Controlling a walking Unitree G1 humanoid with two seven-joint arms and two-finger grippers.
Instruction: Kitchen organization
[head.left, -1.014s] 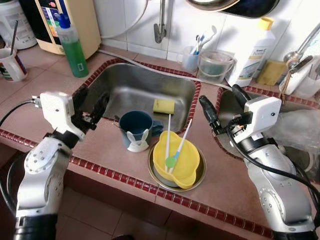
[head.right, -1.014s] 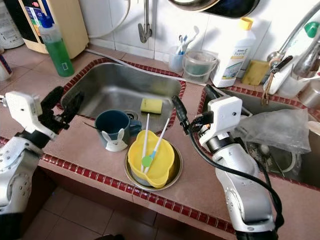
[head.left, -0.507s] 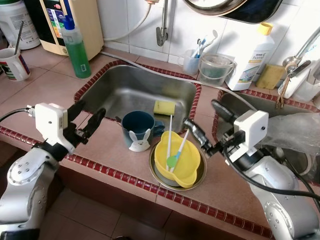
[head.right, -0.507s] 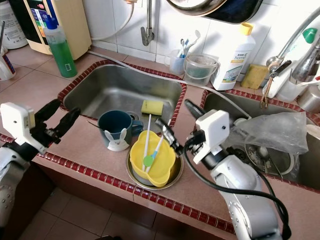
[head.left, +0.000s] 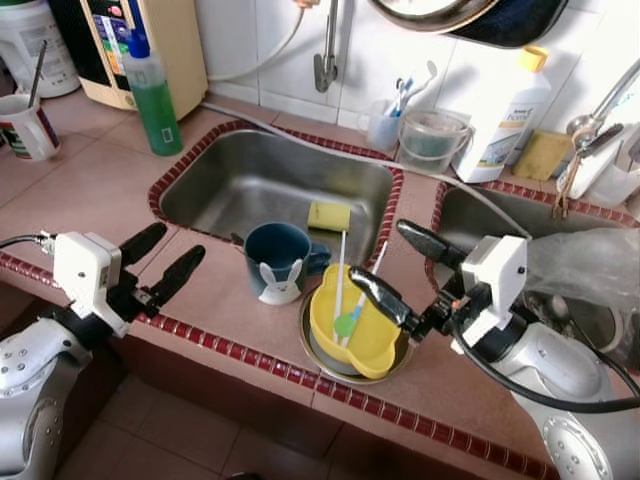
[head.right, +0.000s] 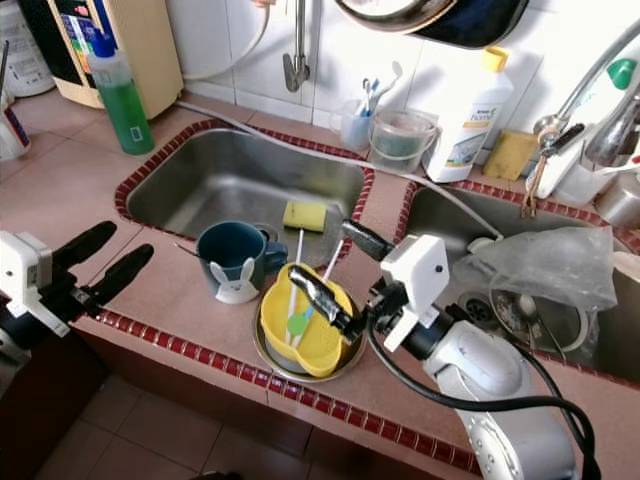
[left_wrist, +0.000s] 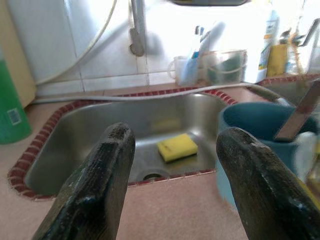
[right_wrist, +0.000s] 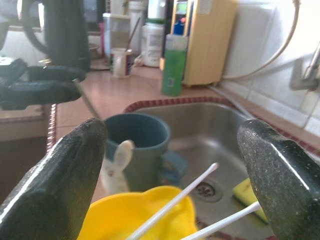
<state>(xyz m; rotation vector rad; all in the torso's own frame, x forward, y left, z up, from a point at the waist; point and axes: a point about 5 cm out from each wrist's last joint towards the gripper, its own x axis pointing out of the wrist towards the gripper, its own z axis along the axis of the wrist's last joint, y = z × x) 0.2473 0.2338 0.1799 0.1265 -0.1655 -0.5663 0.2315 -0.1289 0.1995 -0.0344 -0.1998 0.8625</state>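
Reaching across the tiled counter (head.left: 90, 190), the right gripper (head.left: 395, 265) is spreading its two black fingers wide on either side of the yellow bowl (head.left: 352, 318), grasping nothing as yet; the spread suggests it is lining up to take hold of the bowl or the two white-handled utensils (head.left: 340, 275) leaning in it. The bowl is sitting nested in a metal dish (head.left: 400, 352) at the counter's front edge, in front of the left sink's right corner, with a blue bunny mug (head.left: 275, 258) just beside it. A yellow sponge (head.left: 328, 214) is lying in the left sink (head.left: 250, 175). The left gripper (head.left: 160, 262) is moving near the counter's front edge with fingers parted and empty, facing the mug.
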